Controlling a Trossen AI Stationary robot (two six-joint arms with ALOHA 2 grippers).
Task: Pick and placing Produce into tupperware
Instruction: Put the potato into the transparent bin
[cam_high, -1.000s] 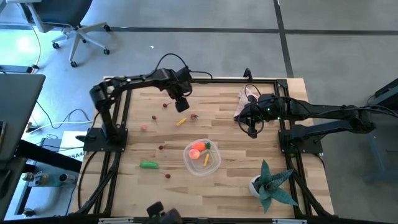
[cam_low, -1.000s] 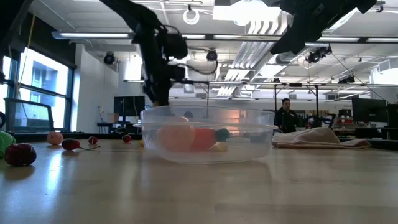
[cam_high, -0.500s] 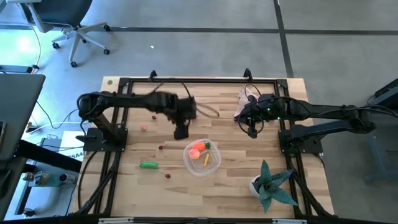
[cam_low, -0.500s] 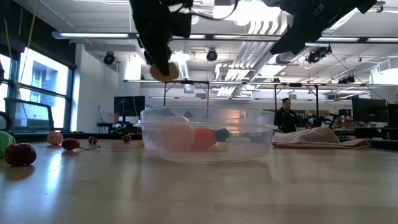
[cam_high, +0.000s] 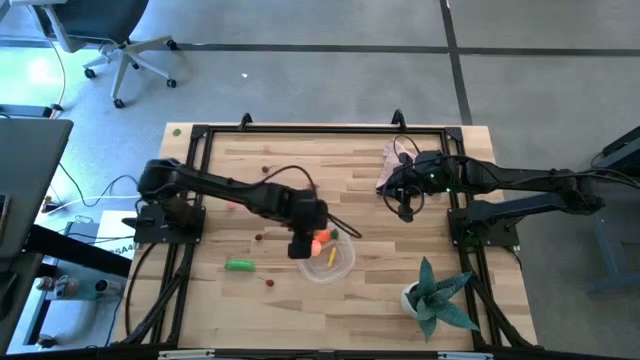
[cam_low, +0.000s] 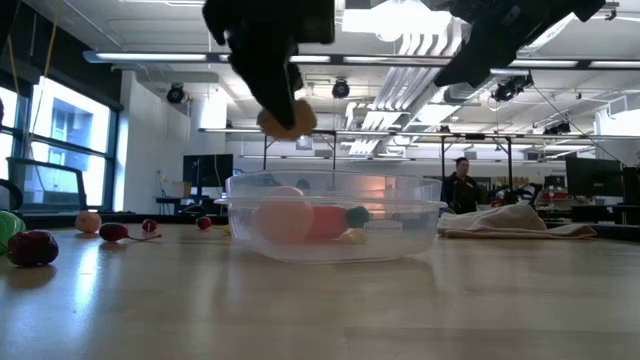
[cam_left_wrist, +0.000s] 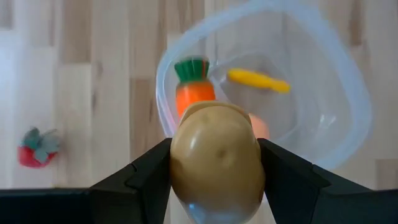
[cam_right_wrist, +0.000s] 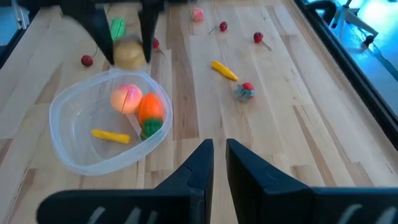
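From above, your left end effector (cam_high: 303, 247) sits at the clear shallow plastic container's (cam_high: 343, 265) rim. Low view: your tan ball (cam_low: 285, 120) hangs above it. Left wrist: fingers (cam_left_wrist: 149, 171) clamp that ball. Right end effector (cam_right_wrist: 214, 163) is closed, empty, near the pink cloth (cam_high: 390, 165).

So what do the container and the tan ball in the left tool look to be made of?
The tupperware looks like thin clear plastic: the carrot shows through its glossy wall. The tan ball, held in the left tool, seems smooth moulded plastic with a soft sheen, possibly rubbery.
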